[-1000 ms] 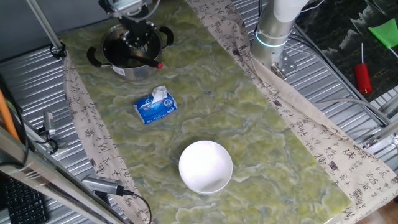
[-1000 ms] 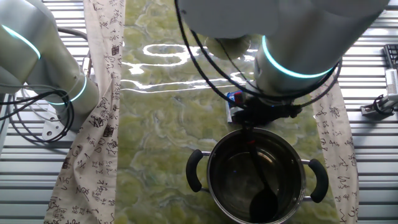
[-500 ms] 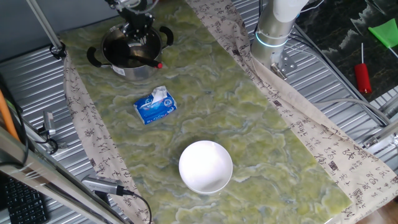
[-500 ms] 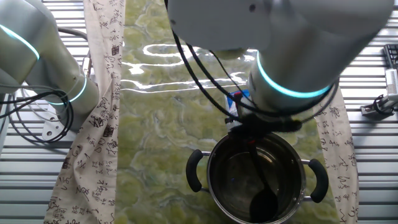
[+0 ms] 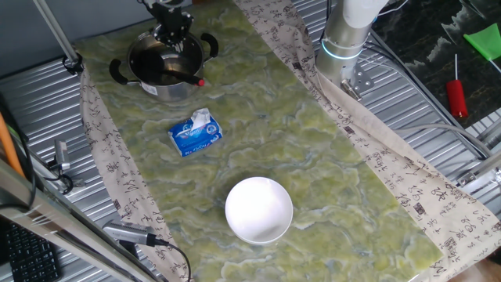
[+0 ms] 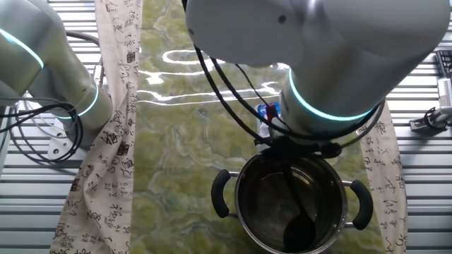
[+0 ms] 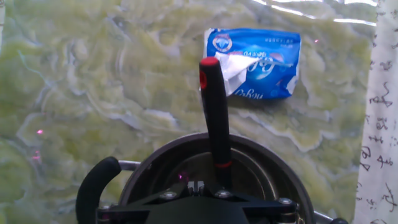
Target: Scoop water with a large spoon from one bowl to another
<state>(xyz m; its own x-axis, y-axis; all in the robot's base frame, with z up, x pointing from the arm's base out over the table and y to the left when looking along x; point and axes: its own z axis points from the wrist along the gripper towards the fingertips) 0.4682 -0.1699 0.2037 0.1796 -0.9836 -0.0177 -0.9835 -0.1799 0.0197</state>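
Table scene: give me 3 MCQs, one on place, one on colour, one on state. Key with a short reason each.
1. Where does the ladle sit?
A. in the steel pot
B. in the white bowl
C. flat on the mat

2. What colour is the ladle handle's tip?
A. green
B. red
C. white

3. What state is the white bowl in?
A. tipped over
B. upright, no spoon in it
C. covered

Key: 1 A, its scoop lies at the pot's bottom. 2 B, the hand view shows a red end. 3 B, it stands open beyond the tissue pack.
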